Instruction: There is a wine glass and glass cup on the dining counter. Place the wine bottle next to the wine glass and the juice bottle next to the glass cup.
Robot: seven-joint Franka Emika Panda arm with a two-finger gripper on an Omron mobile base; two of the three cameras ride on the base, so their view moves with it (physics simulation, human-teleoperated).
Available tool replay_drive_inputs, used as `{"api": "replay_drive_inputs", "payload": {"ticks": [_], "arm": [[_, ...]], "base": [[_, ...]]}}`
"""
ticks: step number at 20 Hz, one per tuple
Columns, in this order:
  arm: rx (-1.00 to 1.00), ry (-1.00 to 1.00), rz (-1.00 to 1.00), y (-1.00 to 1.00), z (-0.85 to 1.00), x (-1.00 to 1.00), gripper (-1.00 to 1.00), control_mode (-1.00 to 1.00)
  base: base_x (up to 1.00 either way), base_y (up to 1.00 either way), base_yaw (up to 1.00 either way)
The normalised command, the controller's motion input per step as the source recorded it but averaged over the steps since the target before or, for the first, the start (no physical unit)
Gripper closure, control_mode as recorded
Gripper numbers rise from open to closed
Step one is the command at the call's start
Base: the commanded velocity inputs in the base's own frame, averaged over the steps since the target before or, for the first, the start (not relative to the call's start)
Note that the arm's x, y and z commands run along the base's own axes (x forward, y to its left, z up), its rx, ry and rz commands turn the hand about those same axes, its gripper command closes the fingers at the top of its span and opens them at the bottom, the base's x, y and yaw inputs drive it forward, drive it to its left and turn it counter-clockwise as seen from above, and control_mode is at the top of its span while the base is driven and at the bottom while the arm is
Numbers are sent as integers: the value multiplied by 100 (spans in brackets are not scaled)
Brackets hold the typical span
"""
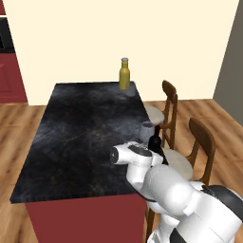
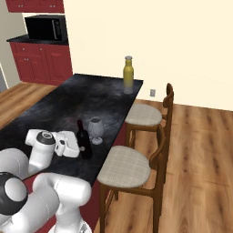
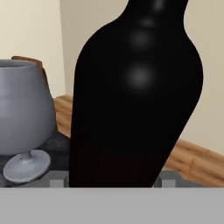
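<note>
Black, grey-veined marble makes up the dining counter (image 2: 54, 109), the largest thing here, running from the upper middle of the right base view down to its lower left. At its near right edge, in the lower left of that view, the wine bottle (image 2: 83, 141) is tilted with its neck leaning to the left, and the wine glass (image 2: 95, 129) sits just beside it, slightly up and to the right, the two close but apart as far as I can tell. The gripper (image 2: 78, 146) reaches in from the left of the bottle and is pinched on the bottle's lower body; in the hand view the dark bottle (image 3: 135, 96) rises at a slant to the right between the finger tips (image 3: 58, 183), with the glass (image 3: 24, 113) at the left. The bottle seems to rest on or just above the marble, so the coming move looks like a release and a pull back leftward, away from the glass. The juice bottle (image 2: 129, 73) stands far off at the upper middle, at the counter's far right corner, and a faint shape at its base may be the glass cup (image 2: 129, 90), though that is hard to tell.
</note>
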Motion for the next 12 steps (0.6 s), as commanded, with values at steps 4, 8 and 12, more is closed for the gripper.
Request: {"api": "replay_drive_inputs", "payload": {"ticks": [4, 8, 12], "arm": [[0, -1, 0, 3, -17, 13, 100, -100], [0, 0, 0, 0, -16, 17, 100, -100], [0, 0, 0, 0, -15, 16, 100, -100]], "base": [[0, 0, 0], [0, 0, 0], [0, 0, 0]]}}
